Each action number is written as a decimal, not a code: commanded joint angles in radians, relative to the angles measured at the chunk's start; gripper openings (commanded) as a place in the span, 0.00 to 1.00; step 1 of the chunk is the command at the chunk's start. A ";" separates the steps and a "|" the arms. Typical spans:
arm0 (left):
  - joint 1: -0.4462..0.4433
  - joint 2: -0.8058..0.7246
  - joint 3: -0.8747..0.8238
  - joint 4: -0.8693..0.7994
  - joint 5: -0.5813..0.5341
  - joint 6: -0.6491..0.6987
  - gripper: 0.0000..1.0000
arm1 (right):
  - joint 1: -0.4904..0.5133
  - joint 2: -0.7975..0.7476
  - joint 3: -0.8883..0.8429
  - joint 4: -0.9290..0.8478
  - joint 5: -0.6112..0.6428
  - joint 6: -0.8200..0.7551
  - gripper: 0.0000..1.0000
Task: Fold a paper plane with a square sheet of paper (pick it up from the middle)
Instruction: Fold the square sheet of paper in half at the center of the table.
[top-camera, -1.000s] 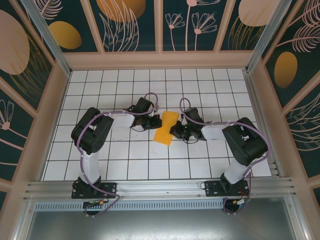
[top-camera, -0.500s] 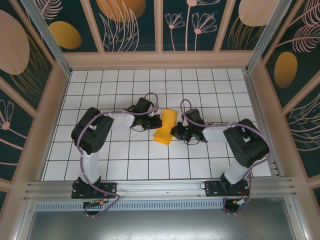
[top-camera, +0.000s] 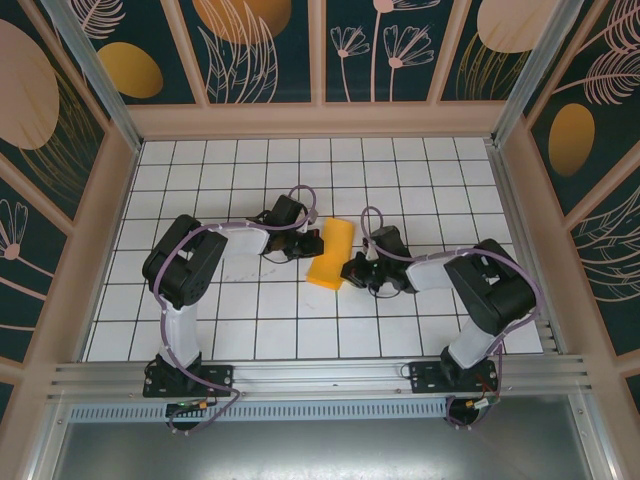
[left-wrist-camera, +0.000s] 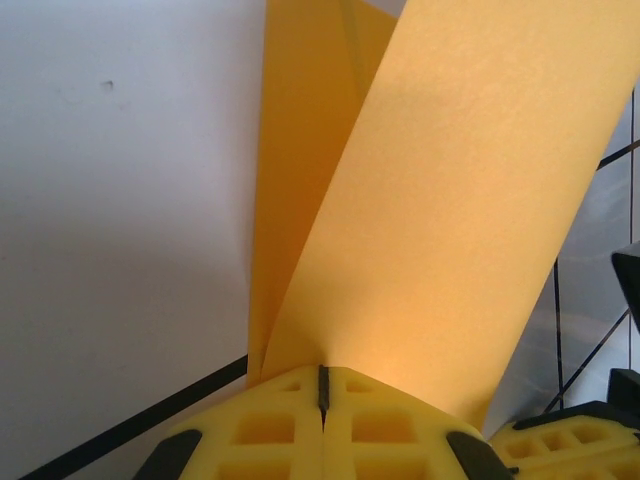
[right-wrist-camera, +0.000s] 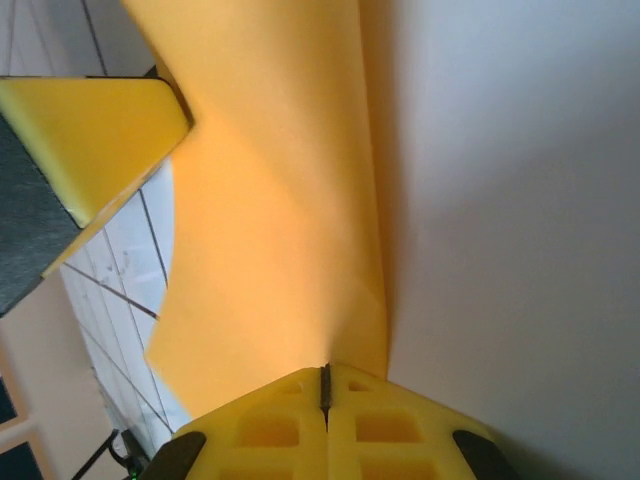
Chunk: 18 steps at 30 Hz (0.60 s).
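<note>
Step in hand: mid-fold, by the look of it — square sheet of paper (top-camera: 331, 254) already doubled into a narrow strip, pinched from both sides at centre frame of the top view.
Paper, place: just above the middle of the white grid table (top-camera: 250, 330), tilted, upper end toward top right, lower end toward bottom left.
Left gripper (top-camera: 304, 243): closed tight on the paper's left edge — in the left wrist view, yellow pads (left-wrist-camera: 270, 430) meeting with no gap, two orange layers fanning up out of the seam.
Right gripper (top-camera: 351, 268): likewise clamped shut on the paper's lower right edge; in the right wrist view, sheet rising from the closed pads (right-wrist-camera: 270, 430), curving toward upper left.
Layers: not yet flat — splayed apart in the left wrist view.
Next move, as judged: bringing layers together and pressing a crisp crease, with both pinches kept steady to avoid tearing or skewing.
</note>
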 joint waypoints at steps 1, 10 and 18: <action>-0.006 0.049 -0.028 -0.052 -0.022 0.021 0.00 | 0.006 0.022 -0.035 -0.001 0.024 -0.007 0.00; -0.005 0.048 -0.031 -0.051 -0.022 0.023 0.00 | 0.024 -0.103 0.030 -0.050 0.009 -0.026 0.00; -0.004 0.048 -0.030 -0.050 -0.020 0.020 0.00 | 0.064 -0.041 0.003 -0.010 0.013 -0.005 0.00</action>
